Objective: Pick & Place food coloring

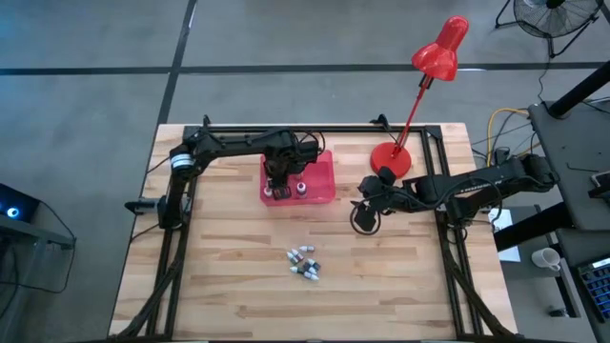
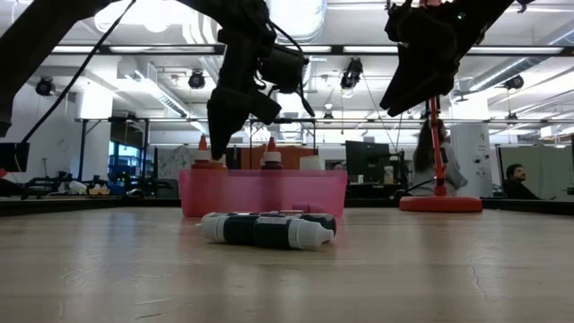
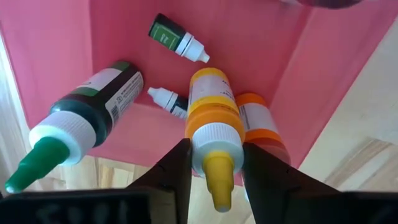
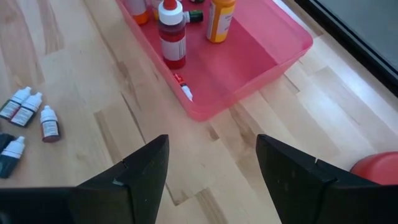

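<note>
You have a light wooden plank table [image 1: 229, 286] with a black frame rail [image 1: 315, 128] along its far edge. A shallow red square tray [image 1: 322, 170] sits near the far middle of the table; in the low view its pink wall [image 2: 269, 193] stands behind the table's centre. To the tray's right you see a red desk lamp: round base [image 1: 390, 157] on the wood, thin stem slanting up to a red shade [image 1: 440, 52]. Off the table's right edge lie yellow cables [image 1: 502, 124] and a white mug [image 1: 546, 258]. A floor fan [image 1: 553, 14] stands at the far right. Beyond the table, a seated person [image 2: 515, 181] shows at the far right.
</note>
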